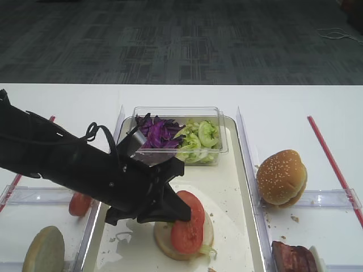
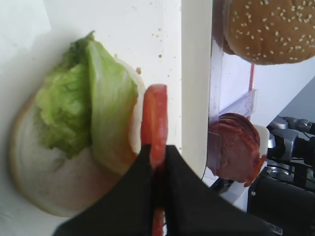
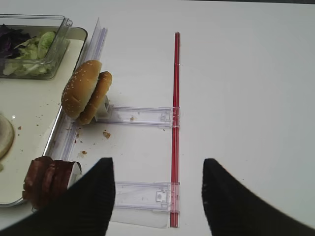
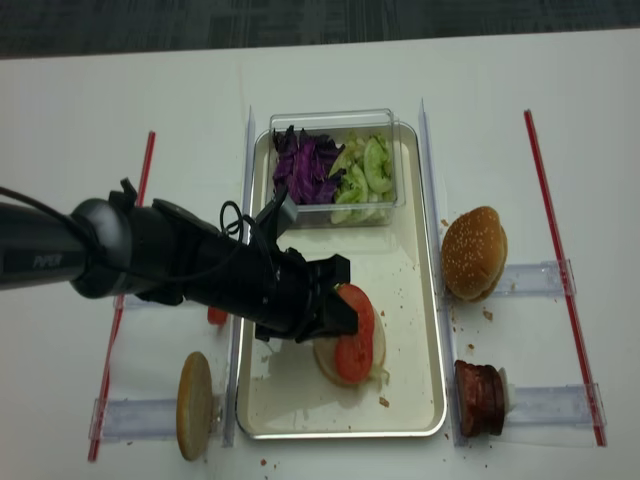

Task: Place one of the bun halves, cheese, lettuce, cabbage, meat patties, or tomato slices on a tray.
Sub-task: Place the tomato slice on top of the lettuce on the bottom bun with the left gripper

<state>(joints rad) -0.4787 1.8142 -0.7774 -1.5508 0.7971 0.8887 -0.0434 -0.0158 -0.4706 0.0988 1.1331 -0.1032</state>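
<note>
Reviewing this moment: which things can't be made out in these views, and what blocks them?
- Round red tomato slices: their left edge is hidden by the black left gripper in both high views.
- Pale bottom bun half on the long silvery tray: partly covered by slices and arm.
- Dark reddish-brown meat patties: cut by the first high view's bottom edge.
- Right gripper: only parts of it show.

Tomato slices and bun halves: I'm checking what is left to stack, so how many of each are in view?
tomato slices: 3 (two in the left gripper, one left of the tray)
bun halves: 4 (one on the tray, one left of it, two right of it)
total: 7
</note>
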